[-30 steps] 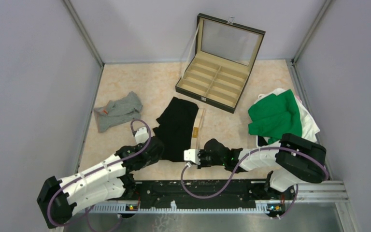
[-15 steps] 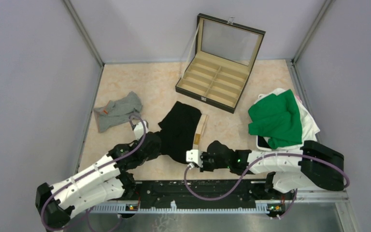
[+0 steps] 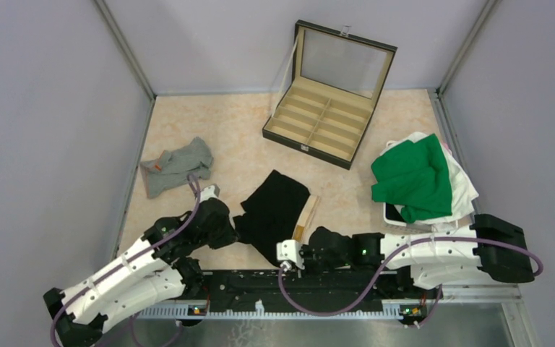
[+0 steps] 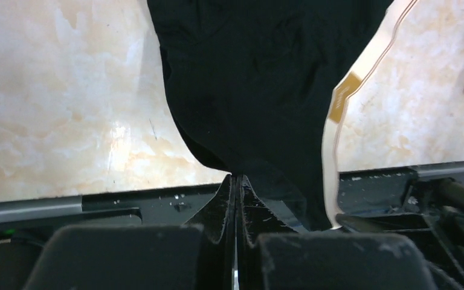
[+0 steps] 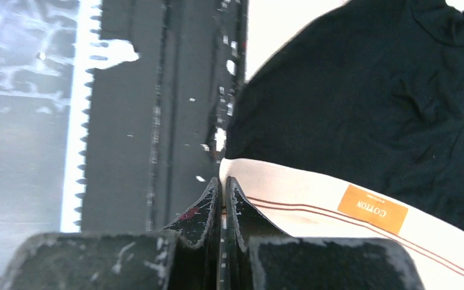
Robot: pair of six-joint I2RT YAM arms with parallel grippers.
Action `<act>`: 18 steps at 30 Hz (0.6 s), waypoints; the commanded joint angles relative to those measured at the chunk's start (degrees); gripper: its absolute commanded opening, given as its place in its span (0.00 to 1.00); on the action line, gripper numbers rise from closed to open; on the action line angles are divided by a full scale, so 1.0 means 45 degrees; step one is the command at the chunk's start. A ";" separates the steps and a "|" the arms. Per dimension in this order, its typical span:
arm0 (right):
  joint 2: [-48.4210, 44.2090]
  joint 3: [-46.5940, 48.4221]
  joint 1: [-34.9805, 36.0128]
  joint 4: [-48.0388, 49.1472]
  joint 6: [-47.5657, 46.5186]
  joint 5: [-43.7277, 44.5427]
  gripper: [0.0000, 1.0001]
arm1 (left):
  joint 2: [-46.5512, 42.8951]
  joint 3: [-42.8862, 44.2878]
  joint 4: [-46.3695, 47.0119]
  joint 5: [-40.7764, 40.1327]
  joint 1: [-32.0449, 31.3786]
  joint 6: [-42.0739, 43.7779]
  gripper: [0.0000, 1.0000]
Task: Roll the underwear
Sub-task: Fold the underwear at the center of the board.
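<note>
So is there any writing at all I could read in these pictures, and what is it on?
"COTTON": orange tag on the waistband of the black underwear, seen upside down; a smaller line beside it is too small to read.
The orange label on the grey underwear: too small to read.
Nothing else legible.

My beige marbled bench (image 3: 217, 130) carries an open compartmented case (image 3: 325, 126) at twelve o'clock, a green-and-white clothes heap (image 3: 413, 177) at three, the grey underwear (image 3: 177, 165) at nine, and the black underwear (image 3: 274, 206) toward six.
</note>
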 commanded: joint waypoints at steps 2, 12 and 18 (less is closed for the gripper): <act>-0.0384 0.0935 0.0989 -0.0468 0.1463 -0.0238 0.00 | -0.0909 0.1321 -0.1973 0.0057 -0.0047 -0.0941 0.00; -0.1230 0.1223 0.0012 -0.0521 0.3296 0.0852 0.00 | 0.0774 0.2429 -0.0333 -0.1774 -0.0027 -0.0043 0.00; -0.0973 0.2311 -0.2139 -0.2062 0.3447 0.0214 0.00 | 0.2163 0.3292 0.1045 -0.3576 -0.0012 0.0541 0.00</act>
